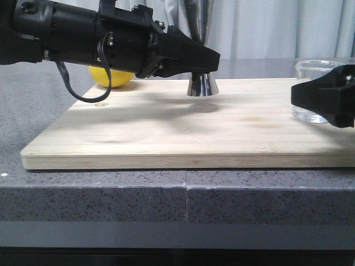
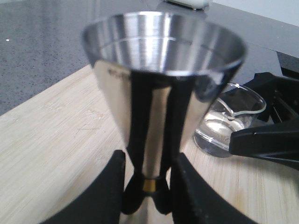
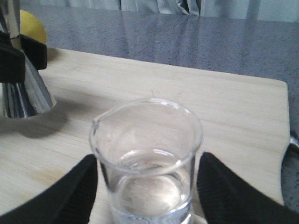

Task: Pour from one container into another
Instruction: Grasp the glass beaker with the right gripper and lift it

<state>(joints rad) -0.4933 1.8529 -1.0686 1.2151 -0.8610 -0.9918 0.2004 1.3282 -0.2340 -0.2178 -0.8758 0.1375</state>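
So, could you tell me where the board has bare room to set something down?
The wooden board is bare along its front edge and between the jigger and the beaker. It is crowded at the back left, round the yellow fruit.

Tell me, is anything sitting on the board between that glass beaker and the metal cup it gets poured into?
Nothing visible. Only bare cutting board lies between the beaker and the steel jigger; the lemon sits beyond the jigger.

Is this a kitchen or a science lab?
Probably a kitchen-style test counter: a wooden cutting board lies on a speckled grey countertop, with a steel jigger, a glass beaker and a curtain behind.
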